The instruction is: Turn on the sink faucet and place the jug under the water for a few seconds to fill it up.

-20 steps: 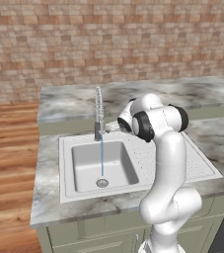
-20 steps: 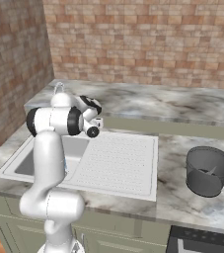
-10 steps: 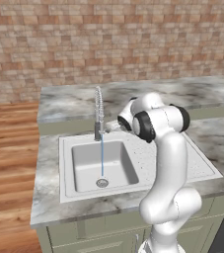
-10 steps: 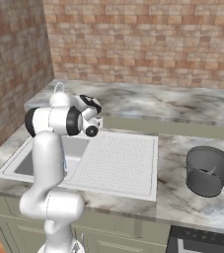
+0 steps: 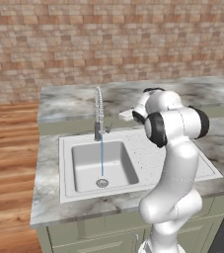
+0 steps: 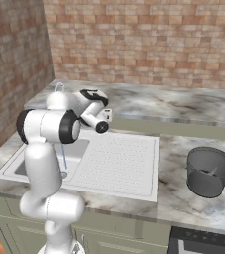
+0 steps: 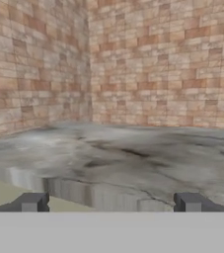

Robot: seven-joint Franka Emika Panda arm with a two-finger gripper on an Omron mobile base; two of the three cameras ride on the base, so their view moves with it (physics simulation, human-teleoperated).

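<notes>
The hand had moved up and to the right since the earlier frames, as far as we could see, but the arm stayed raised over the draining board with the hand near the faucet, and the water kept running.

We saw the faucet standing at the far edge of the sink, its spring neck arching over the basin. A thin blue stream fell straight from its head to the round drain. The basin held no vessel under the stream.

We saw the gripper released: in the hand view its two dark fingertips stood wide apart at the bottom, with nothing between them. That view looked across the marble counter toward the corner of the brick wall. In the left base view the hand was mostly hidden behind the arm's own joints, just right of the faucet and above the far part of the draining board.

We found the jug in the right base view, upright on the counter, well apart from the sink, to the right of the draining board. In the left base view only its dark edge showed at the right border.
</notes>
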